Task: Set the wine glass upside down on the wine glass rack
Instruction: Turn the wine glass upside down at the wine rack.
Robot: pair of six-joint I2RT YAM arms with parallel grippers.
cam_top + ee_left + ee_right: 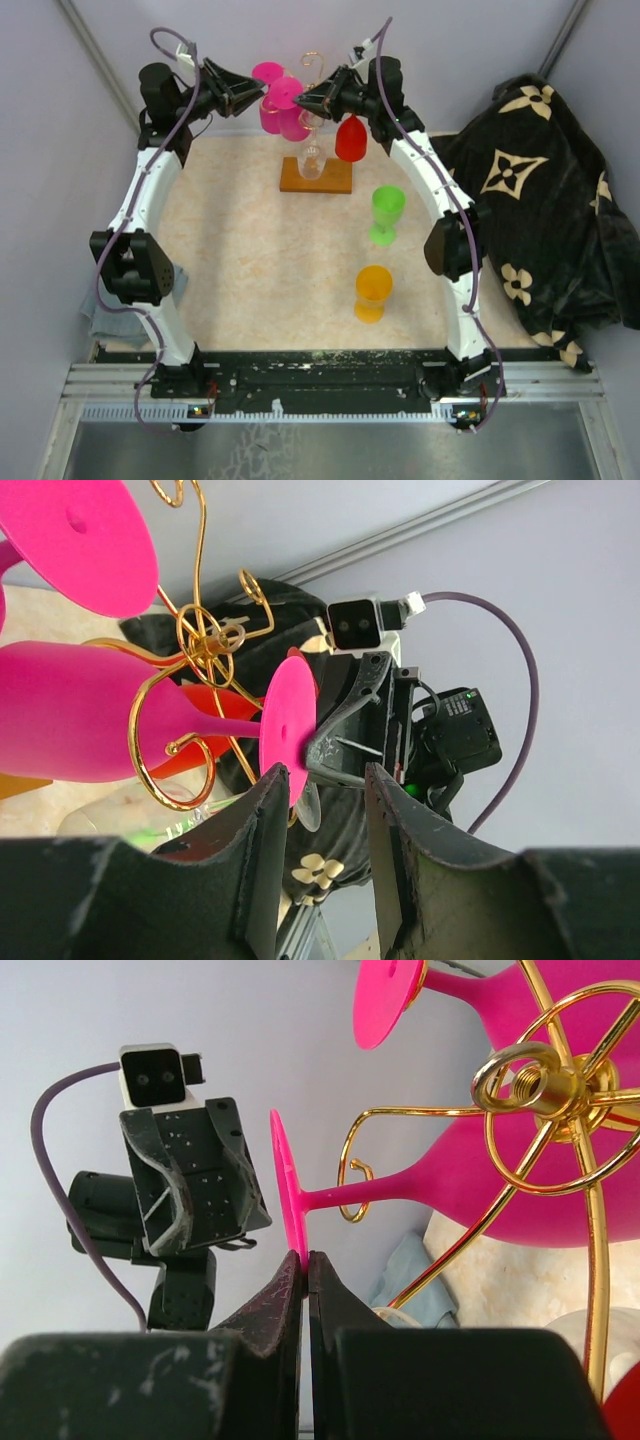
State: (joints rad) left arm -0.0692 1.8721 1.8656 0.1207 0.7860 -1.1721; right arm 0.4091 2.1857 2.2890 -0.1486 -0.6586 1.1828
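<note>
The gold wire wine glass rack [313,72] stands on its orange-brown wooden base [335,180] at the back middle. A pink wine glass [70,715] hangs upside down with its stem in a scroll arm [165,750] and its round foot [288,725] facing up. My right gripper [306,1258] is shut on the rim of that foot [288,1195]. My left gripper [325,775] is open and empty, its left finger [255,830] just below the foot. A second pink glass [385,1000] hangs on the rack above. In the top view both grippers, left [262,97] and right [300,103], meet at the rack.
A red glass [351,138] hangs on the rack's right side and a clear glass [311,160] hangs upside down over its base. A green glass [387,212] and an orange glass [373,292] stand on the table. A black flowered cloth [540,190] lies at the right.
</note>
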